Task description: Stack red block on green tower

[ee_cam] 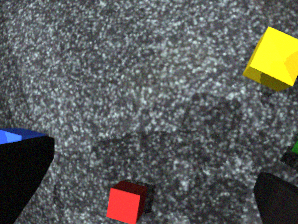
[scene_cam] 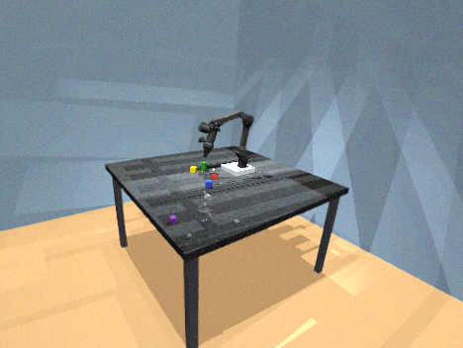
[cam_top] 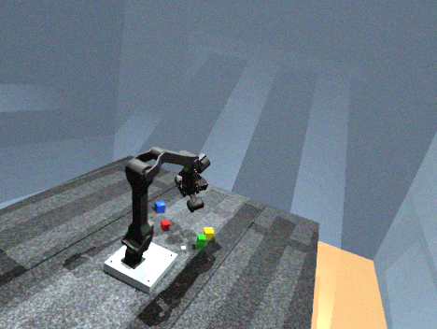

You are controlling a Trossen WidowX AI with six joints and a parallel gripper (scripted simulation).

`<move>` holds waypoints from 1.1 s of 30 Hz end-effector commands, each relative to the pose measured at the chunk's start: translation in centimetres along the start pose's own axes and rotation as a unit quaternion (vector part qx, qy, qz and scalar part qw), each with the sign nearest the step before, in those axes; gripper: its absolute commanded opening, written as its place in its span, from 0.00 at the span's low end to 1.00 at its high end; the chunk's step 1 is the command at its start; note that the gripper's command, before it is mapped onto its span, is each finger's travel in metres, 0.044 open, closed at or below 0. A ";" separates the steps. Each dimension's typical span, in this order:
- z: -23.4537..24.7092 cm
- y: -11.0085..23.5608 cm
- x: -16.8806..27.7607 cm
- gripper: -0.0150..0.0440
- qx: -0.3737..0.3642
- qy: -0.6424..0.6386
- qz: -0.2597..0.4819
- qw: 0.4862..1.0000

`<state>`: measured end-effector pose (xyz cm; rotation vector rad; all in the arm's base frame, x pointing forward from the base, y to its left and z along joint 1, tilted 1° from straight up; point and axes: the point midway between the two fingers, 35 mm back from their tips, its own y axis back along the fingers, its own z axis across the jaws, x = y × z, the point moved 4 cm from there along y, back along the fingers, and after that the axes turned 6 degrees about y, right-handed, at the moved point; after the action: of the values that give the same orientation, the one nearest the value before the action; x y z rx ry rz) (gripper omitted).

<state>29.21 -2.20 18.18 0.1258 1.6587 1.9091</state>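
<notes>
We see the red block point(ee_cam: 125, 203) sitting on the table point(cam_top: 261, 280), apart from everything else. In the wrist view it lies low in the frame, between the 2 dark fingers but left of centre, so nearer the left one. It is a cube with no long axis; its faces look slightly rotated against the finger line, so we judge a small wrist turn may help.

The gripper point(cam_top: 194, 204) hangs above the table, pointing down, fingers spread wide with nothing between them. In the top view it sits up and to the right of the red block, well above it. We judge the next move is a shift toward the block, then a descent.

The green tower point(cam_top: 201, 241) stands near the yellow block point(cam_top: 208, 232), to the right of the red one. A blue block point(cam_top: 160, 206) lies on the other side, farther from the arm's base.
</notes>
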 end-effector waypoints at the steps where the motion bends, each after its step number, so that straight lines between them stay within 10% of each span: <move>1: 2.0 -1.9 2.0 1.00 0.034 0.002 0.062 0.997; 33: 4.5 -8.7 7.6 1.00 0.108 0.019 0.145 0.983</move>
<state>28.25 5.78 9.11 0.4388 1.9594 1.9460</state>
